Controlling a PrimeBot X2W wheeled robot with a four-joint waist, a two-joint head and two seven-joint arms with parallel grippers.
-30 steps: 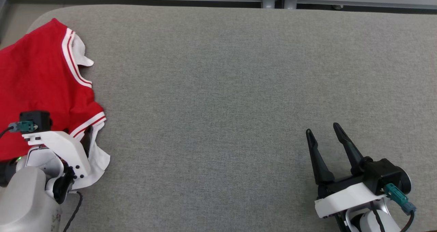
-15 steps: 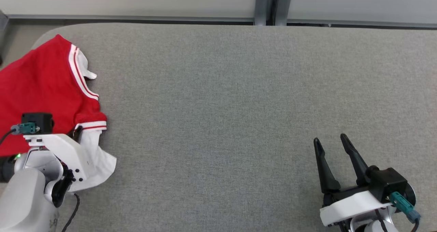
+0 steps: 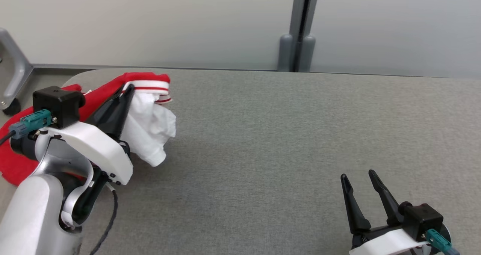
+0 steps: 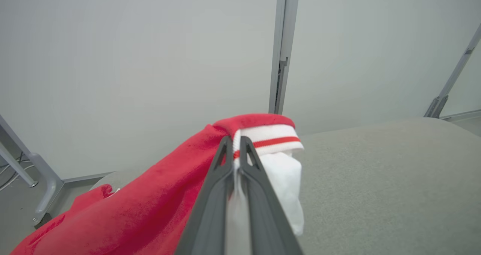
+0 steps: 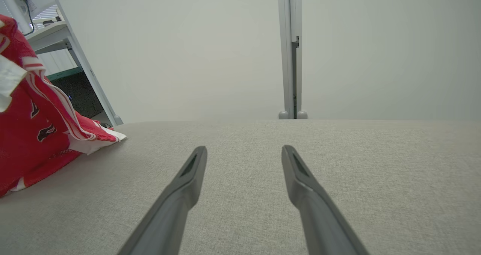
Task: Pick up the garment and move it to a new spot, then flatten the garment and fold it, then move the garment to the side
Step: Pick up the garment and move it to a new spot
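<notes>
**Head view, then both wrist views: plenty hidden or cropped**

Head view: left tool [image 3: 127, 91] is clamped on a striped cuff of the red-and-white garment [image 3: 148, 121], held up over the far left end of the counter [image 3: 263, 135]. The arm [image 3: 86, 146] covers a chunk of the red cloth, and more runs off the left edge. Right tool [image 3: 357, 175] sits low right, jaws apart, body cut off at the bottom.

Left wrist view: jaws squeezed together on that cuff, white sleeve hanging beside them, red cloth trailing out of frame lower left.

Right wrist view: jaws spread wide over the counter. The garment is far left, cropped, lower edge lying on the counter.
</notes>
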